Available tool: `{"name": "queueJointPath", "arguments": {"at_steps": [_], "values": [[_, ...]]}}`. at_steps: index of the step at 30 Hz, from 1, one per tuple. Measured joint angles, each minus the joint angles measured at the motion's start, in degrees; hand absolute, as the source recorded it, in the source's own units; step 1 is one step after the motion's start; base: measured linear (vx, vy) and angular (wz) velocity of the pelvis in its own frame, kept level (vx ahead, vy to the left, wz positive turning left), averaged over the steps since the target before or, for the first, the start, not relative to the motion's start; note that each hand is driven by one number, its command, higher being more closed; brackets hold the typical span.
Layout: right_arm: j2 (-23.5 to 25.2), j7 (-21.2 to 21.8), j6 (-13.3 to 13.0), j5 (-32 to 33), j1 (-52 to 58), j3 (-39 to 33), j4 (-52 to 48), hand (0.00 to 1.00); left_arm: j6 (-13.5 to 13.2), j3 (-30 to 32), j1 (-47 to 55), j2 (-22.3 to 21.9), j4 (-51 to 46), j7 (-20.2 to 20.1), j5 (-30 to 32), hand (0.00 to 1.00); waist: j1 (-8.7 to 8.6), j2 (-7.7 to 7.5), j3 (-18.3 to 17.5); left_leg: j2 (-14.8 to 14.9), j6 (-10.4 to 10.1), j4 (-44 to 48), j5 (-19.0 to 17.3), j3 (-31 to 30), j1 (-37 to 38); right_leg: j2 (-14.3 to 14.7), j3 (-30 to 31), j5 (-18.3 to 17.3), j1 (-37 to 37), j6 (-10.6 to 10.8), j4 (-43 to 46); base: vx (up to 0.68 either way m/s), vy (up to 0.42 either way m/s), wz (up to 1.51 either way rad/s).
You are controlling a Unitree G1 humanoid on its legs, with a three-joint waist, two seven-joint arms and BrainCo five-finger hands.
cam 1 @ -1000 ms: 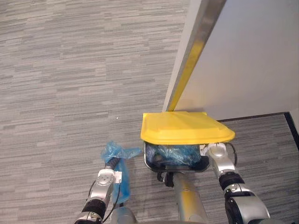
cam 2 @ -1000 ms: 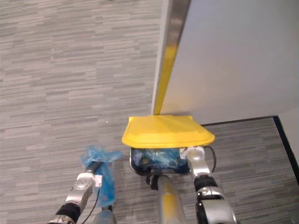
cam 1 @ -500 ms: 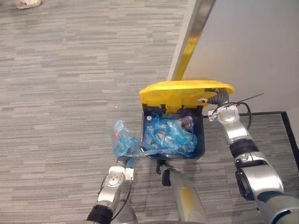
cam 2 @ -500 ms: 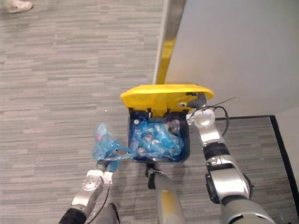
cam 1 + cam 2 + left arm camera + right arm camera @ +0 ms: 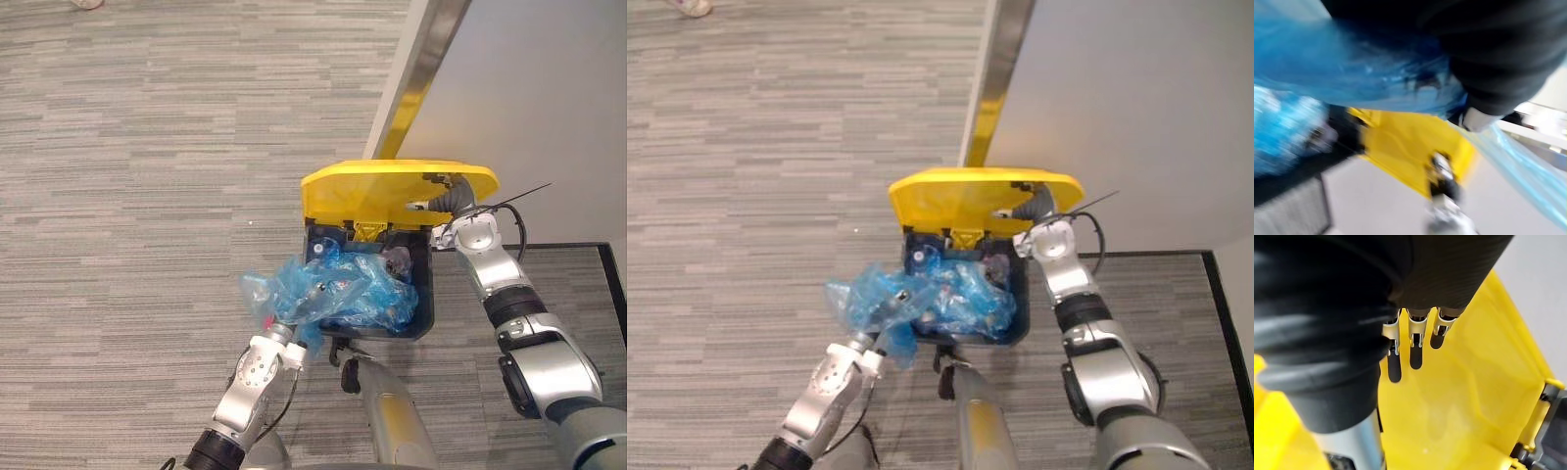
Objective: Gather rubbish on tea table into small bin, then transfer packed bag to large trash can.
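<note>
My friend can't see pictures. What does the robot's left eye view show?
The robot's left hand holds a blue rubbish bag at the rim of a dark bin. Its right hand props the yellow lid open.

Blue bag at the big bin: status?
Right hand open, propping yellow lid up. Left hand has blue bag at bin rim. Bin already holds blue bags.

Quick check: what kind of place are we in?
Likely an office or commercial interior: grey striped carpet, a plain white wall with metal corner trim, and a large trash can with a yellow lid.
</note>
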Motion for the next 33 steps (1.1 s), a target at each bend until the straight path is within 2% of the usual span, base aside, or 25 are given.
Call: {"name": "queueJointPath", "arguments": {"at_steps": [8, 15, 18, 23, 26, 29, 33], "values": [[-0.66, 0.74, -0.03, -0.01, -0.74, 1.15, 0.0, 0.0, -0.7, -5.54, -4.92, -0.44, -6.41, 0.14, -0.94, 1.0, -0.14, 0.45, -0.09, -0.32, -0.44, -0.47, 0.44, -0.14, 0.27, 0.01, -0.12, -0.11, -0.03, -0.08, 0.15, -0.04, -0.013, 0.01], [-0.73, 1.45, -0.07, -0.02, -2.13, 1.41, 0.02, 0.0, -0.9, -6.67, -9.31, -2.44, -7.29, 1.6, 0.69, 1.0, -1.01, 0.45, -0.09, -0.8, -0.98, -1.52, 0.99, -0.1, 0.55, -0.08, 0.06, -0.2, -0.02, 0.11, -0.89, -0.05, -0.019, 0.0], [-0.77, 1.45, -0.12, -0.14, -2.13, 1.47, -0.01, 0.0, -1.09, -5.36, -11.17, -2.37, -0.35, 2.68, 3.18, 1.0, -1.44, 0.45, -0.09, -0.79, -0.91, -1.68, 1.13, -0.04, 0.35, -0.05, 0.11, 0.05, -0.05, 0.13, -1.31, -0.05, -0.02, 0.0], [-1.64, 1.43, -0.62, -0.18, -2.11, 1.55, -0.73, 0.0, 1.2, -1.22, -13.77, -1.58, 12.73, 5.6, 8.95, 1.0, -2.16, 0.41, -0.07, -0.36, -1.03, -2.12, 1.72, 0.04, -2.0, 0.18, 0.06, 0.78, -2.1, 0.7, -2.35, -0.03, -0.035, 0.0], [-2.4, 1.32, -0.77, -0.7, -2.09, 2.31, -2.35, 0.0, 2.38, 1.34, -18.91, -1.22, 21.51, 7.18, 12.76, 1.0, -2.26, 0.28, 0.17, 0.25, -1.38, -1.13, 1.84, 0.17, -4.65, 0.82, -0.42, 1.73, -3.65, 0.24, -4.21, 0.01, -0.031, -0.06], [-2.81, 0.57, -1.09, -1.23, -2.1, 3.17, -4.3, 0.0, 3.45, 2.76, -25.78, -0.79, 29.01, 8.14, 16.23, 1.0, -2.5, -0.18, 2.03, 1.07, -1.86, 1.02, 1.44, 0.26, -5.95, 1.02, -0.85, 1.81, -4.29, 0.2, -3.69, 0.01, -0.013, -0.03], [-2.41, -0.48, -1.9, -1.22, -2.16, 3.69, -7.54, 0.0, 4.74, 3.65, -31.5, -0.69, 36.69, 9.26, 19.44, 1.0, -2.83, -1.83, 3.53, 1.31, -1.79, 3.14, 0.52, 0.35, -10.06, 0.85, -0.57, 1.58, -8.39, -0.04, -1.84, 0.0, -0.019, -0.04]]}}
